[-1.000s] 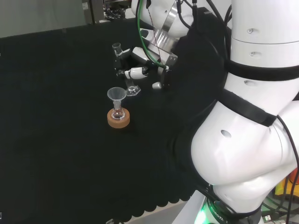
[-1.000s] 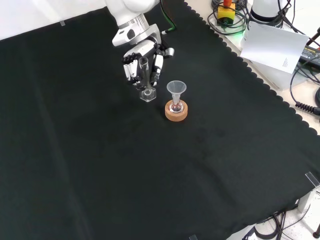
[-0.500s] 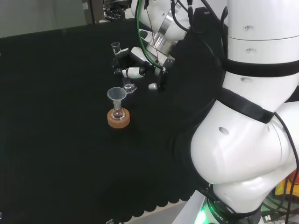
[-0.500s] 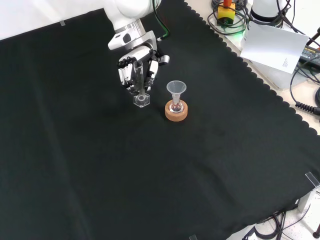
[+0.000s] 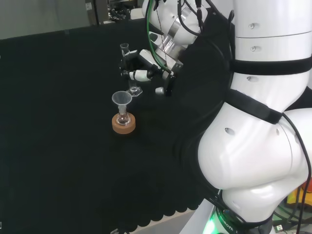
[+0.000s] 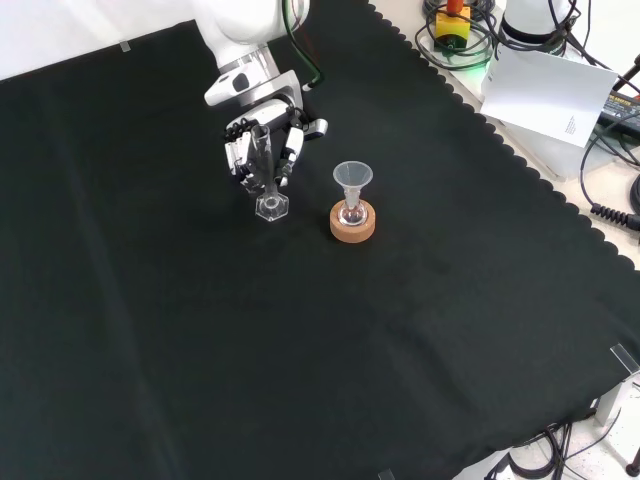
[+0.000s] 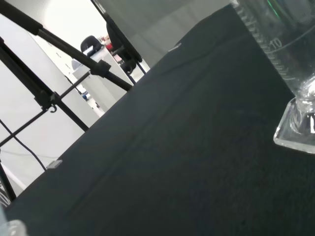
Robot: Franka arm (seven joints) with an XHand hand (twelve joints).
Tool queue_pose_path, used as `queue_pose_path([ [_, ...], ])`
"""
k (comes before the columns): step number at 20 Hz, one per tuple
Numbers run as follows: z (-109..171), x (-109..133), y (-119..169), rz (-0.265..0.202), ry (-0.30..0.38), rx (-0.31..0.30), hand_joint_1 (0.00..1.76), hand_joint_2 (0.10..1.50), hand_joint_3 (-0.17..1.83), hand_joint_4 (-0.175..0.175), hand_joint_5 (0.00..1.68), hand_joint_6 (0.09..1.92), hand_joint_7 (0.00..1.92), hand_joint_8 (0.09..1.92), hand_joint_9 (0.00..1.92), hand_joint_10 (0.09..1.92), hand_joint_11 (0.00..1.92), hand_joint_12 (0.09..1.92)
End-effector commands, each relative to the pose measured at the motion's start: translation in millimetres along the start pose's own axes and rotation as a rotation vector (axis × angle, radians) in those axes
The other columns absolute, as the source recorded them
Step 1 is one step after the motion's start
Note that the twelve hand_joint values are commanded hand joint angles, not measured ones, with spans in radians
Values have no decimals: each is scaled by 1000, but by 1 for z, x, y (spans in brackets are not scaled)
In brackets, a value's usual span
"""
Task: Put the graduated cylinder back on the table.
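Observation:
A clear glass graduated cylinder (image 6: pixel 264 170) with a hexagonal foot (image 6: pixel 270 208) stands upright, held in the hand (image 6: pixel 258 140), whose fingers are curled round its tube. Its foot is at or just above the black cloth; I cannot tell if it touches. In the head view the cylinder (image 5: pixel 126 61) rises left of the hand (image 5: pixel 143 68), its foot (image 5: pixel 134 90) just beyond the funnel. The wrist view has the cylinder's marked tube and foot (image 7: pixel 295 132) close up.
A small flask with a clear funnel (image 6: pixel 352 178) sits on a cork ring (image 6: pixel 353 224), just right of the cylinder in the front view, and near the cylinder's foot in the head view (image 5: pixel 123 124). The cloth's scalloped edge (image 6: pixel 520 160) runs along the right; papers and cables lie beyond.
The hand has carried the cylinder leftward in the front view, away from the funnel and cork ring, keeping it upright. The funnel and ring have stayed put.

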State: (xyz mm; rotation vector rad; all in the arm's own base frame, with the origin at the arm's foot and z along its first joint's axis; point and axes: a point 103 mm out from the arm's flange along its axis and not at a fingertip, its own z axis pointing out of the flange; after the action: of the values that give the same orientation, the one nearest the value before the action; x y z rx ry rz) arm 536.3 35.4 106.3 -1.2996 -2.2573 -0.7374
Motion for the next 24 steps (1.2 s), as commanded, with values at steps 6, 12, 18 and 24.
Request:
queue_pose_path([
  [6,8,-12,4,-2,30,-42,1139,1156,4,-175,907,1112,1128,389,1383,87,1170,794],
  [12,10,-21,6,-1,42,-50,1138,1157,4,-175,904,1117,1115,388,1368,87,1153,793],
  [18,15,-24,6,-2,35,-47,1137,1158,4,-175,902,1119,1109,390,1363,87,1147,797],
  [24,15,-28,7,-6,39,-60,1137,1159,4,-175,901,1121,1105,392,1361,87,1145,800],
])
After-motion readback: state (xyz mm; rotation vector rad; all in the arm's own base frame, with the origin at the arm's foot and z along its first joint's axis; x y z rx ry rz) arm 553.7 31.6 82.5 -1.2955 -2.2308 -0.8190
